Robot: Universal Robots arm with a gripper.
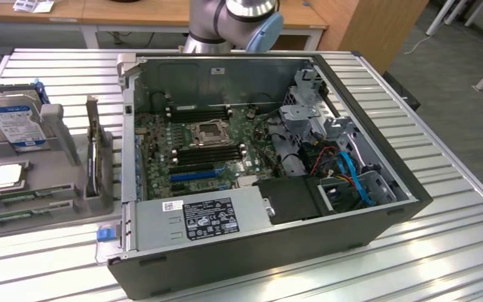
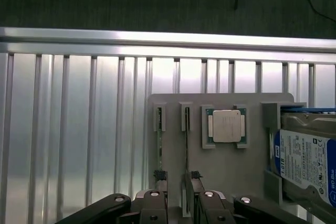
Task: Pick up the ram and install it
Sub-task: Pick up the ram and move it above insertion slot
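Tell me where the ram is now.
The ram sits edge-up in the grey holder at the exterior view's left, beside the CPU chip, outside the computer case.

Green ram [image 2: 159, 145], grey tray [image 2: 220, 171], blue-labelled silver drive [image 2: 307, 163].

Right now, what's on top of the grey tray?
Two ram sticks standing on edge, a silver chip, and a blue-labelled hard drive. The tray under the drive is covered.

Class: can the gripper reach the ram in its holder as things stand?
Probably yes: the gripper is open over the holder, the ram stands edge-up in line with the gap between its fingers, and nothing covers it.
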